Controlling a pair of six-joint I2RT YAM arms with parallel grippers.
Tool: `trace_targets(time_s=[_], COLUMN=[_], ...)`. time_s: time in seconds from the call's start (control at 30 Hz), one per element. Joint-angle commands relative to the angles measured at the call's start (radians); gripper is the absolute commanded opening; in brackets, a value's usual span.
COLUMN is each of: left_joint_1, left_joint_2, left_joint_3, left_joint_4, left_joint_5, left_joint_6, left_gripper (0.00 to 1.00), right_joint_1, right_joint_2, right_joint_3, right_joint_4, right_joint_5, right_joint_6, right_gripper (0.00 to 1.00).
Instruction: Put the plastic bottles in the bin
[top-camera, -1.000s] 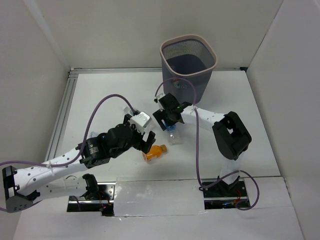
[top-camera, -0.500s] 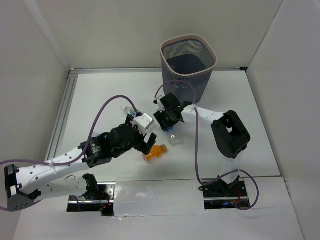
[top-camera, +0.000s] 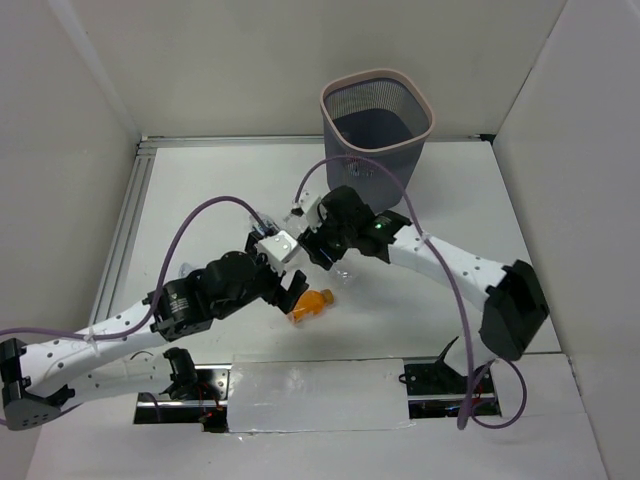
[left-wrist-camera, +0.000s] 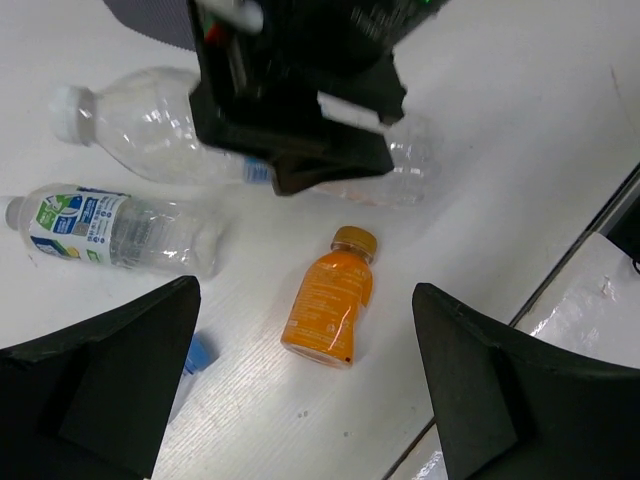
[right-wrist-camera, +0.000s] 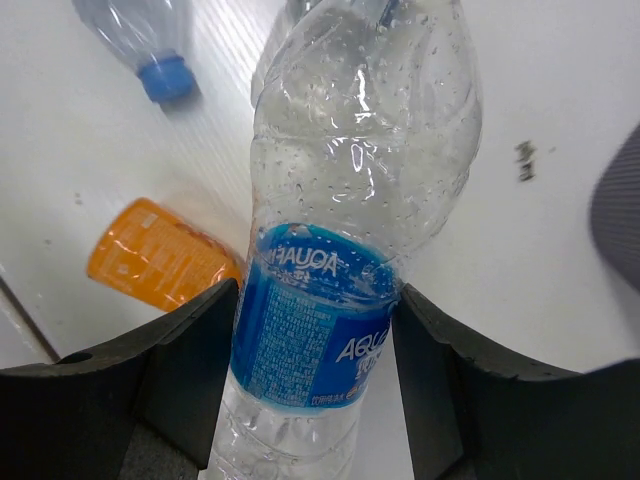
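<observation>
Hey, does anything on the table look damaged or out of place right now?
The blue-labelled bottle in the right gripper looks dented, with droplets inside. A small blue cap lies near the orange bottle; it is on a clear bottle.

A flat white surface (top-camera: 200, 190) fills the middle of the top view, matte and plain. 3 bare white walls box it in: a back wall (top-camera: 230, 60), a left wall (top-camera: 50, 180) and a right wall (top-camera: 585, 180). The 2 side walls slant outward toward the camera. A pale metal rail (top-camera: 122, 235) runs along the left edge and turns along the far edge. At the near edge lies a glossy white sheet (top-camera: 310, 395), perhaps taped plastic. The light is soft and even, leaving only faint shadows. In the right wrist view a small dark mark (right-wrist-camera: 524, 160) sits on the surface.
</observation>
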Motion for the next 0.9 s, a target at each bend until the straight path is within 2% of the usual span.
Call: trace_targets(time_s=[0.0, 0.17, 0.3, 0.5, 0.6, 0.77, 0.87], left_joint_1=[-0.005, -0.005, -0.005, -0.005, -0.005, -0.005, -0.005], left_joint_2=[-0.052, -0.115, -0.105, -0.030, 0.009, 0.052, 0.079], left_joint_3=[-0.011, -0.050, -0.050, -0.031, -0.031, -0.012, -0.012], left_joint_4=[0.082, 0.119, 0.128, 0.109, 0.099, 0.077, 0.067], left_joint_5=[0.056, 0.084, 0.094, 0.105, 0.126, 0.136, 0.136], left_joint_6=[0.040, 0.069, 0.069, 0.069, 0.069, 0.069, 0.069], left_gripper=[1.00, 1.00, 1.00, 1.00, 1.00, 1.00, 1.00], right_joint_1=[-0.005, -0.014, -0.052, -0.164, -0.232, -0.315, -0.365], right_joint_2=[-0.121, -0.282, -0.352, -0.418, -0.402, -0.282, -0.169], right_joint_3=[0.065, 0.125, 0.197, 0.206, 0.232, 0.271, 0.353], right_joint_4=[-0.022, 0.032, 0.103, 0.339, 0.435, 0.607, 0.607], right_joint_5=[-0.027, -0.042, -0.030, 0.049, 0.049, 0.072, 0.072], right_joint_6=[-0.055, -0.064, -0.031, -0.007, -0.007, 0.011, -0.001], right_gripper=[0.35, 0.33, 0.33, 0.34, 0.34, 0.36, 0.39])
